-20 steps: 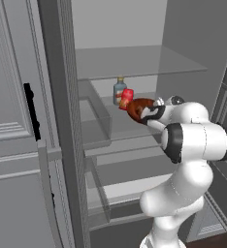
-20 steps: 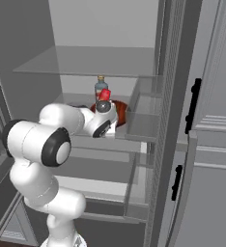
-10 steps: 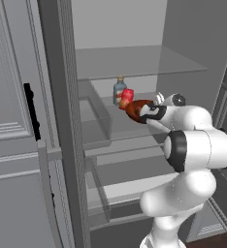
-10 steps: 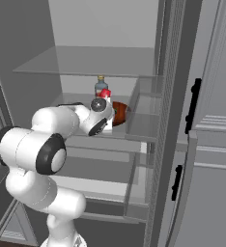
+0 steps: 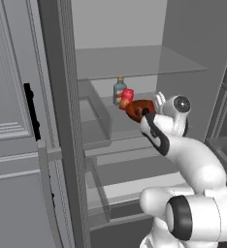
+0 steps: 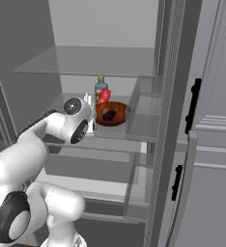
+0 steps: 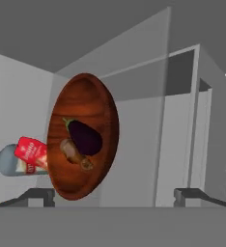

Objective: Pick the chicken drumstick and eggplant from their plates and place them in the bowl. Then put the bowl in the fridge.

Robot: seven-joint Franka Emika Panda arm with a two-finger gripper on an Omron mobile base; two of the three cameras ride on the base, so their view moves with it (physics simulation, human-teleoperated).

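The reddish-brown bowl (image 7: 81, 101) rests on the middle glass shelf of the open fridge (image 5: 135, 63). Inside it lie the dark purple eggplant (image 7: 85, 137) and the golden-brown chicken drumstick (image 7: 75, 153). The base views show the bowl (image 5: 138, 109) (image 6: 112, 116) just past the hand, with the eggplant (image 6: 110, 115) as a dark spot in it. My gripper (image 7: 113, 197) (image 5: 159, 100) (image 6: 91, 103) is open a short way in front of the bowl's rim, touching nothing. Its fingertips (image 7: 37, 195) stand wide apart. The plates are out of view.
A small bottle (image 5: 119, 88) (image 6: 101, 87) with a red packet beside it (image 7: 32, 153) stands right behind the bowl. Glass shelves lie above and below, with a clear bin (image 6: 146, 108) beside the bowl. The grey fridge door (image 5: 13, 121) (image 6: 216, 120) stands open alongside.
The jaws have gone from shut on the bowl's rim to wide open. The hand has drawn back a little, and the bowl stays on the shelf.
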